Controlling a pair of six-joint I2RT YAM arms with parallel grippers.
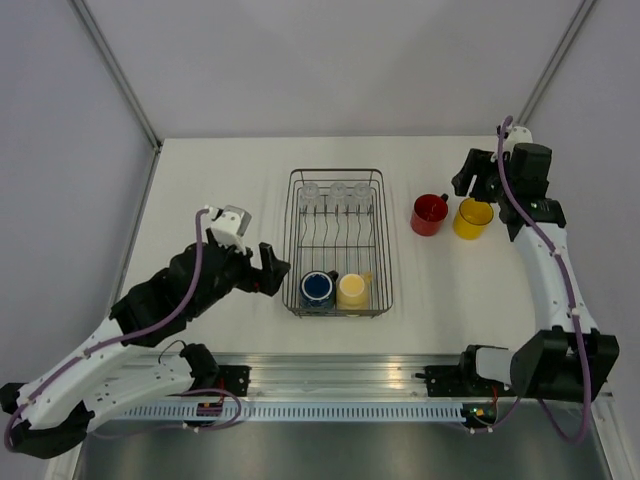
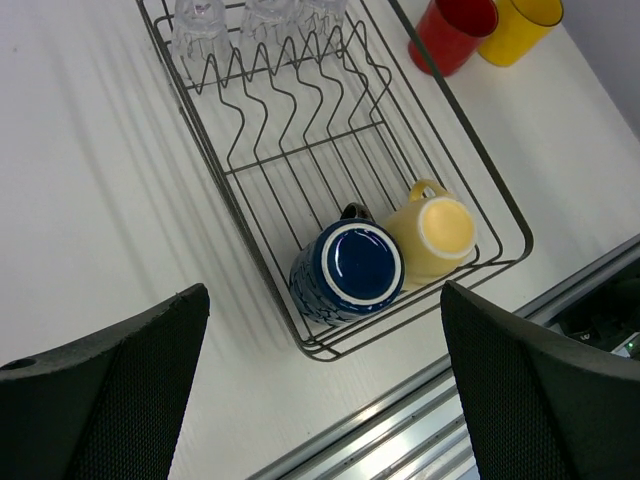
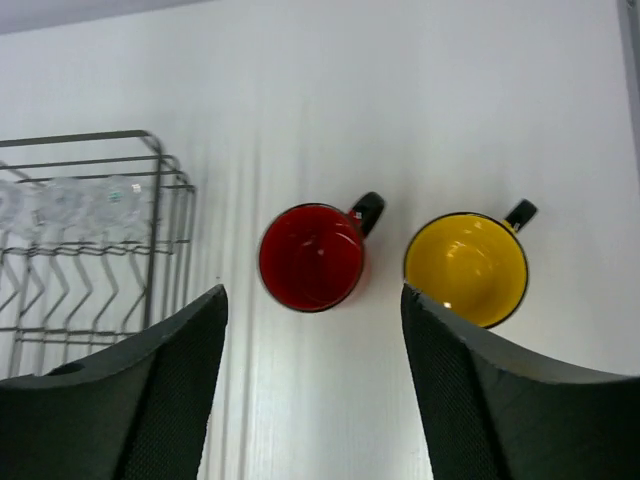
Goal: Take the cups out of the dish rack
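While both arms hang over the white tabletop (image 1: 200, 180), neither holds anything

- Rectangular dark grey wire dish rack (image 1: 291, 235): centre of the tabletop, long axis 12 to 6 o'clock in the top view
- Three clear glass tumblers (image 1: 338, 193): in a row at the rack's 12 o'clock end
- Dark blue handled mug (image 1: 318, 288) and pale cream-yellow handled mug (image 1: 352, 290): side by side at the rack's 6 o'clock end, blue at 9 o'clock of cream; both seem to be base-up
- Red handled mug (image 1: 429, 213) and yellow handled mug (image 1: 472, 217): upright on the tabletop at 2 o'clock of the rack, a narrow gap between them, red nearer the rack
- Left gripper (image 1: 277, 272): fingers (image 2: 110, 400) spread wide, at 9 o'clock of the blue mug, outside the rack wall
- Right gripper (image 1: 478, 185): fingers (image 3: 130, 400) spread wide, above the red and yellow mugs, touching neither
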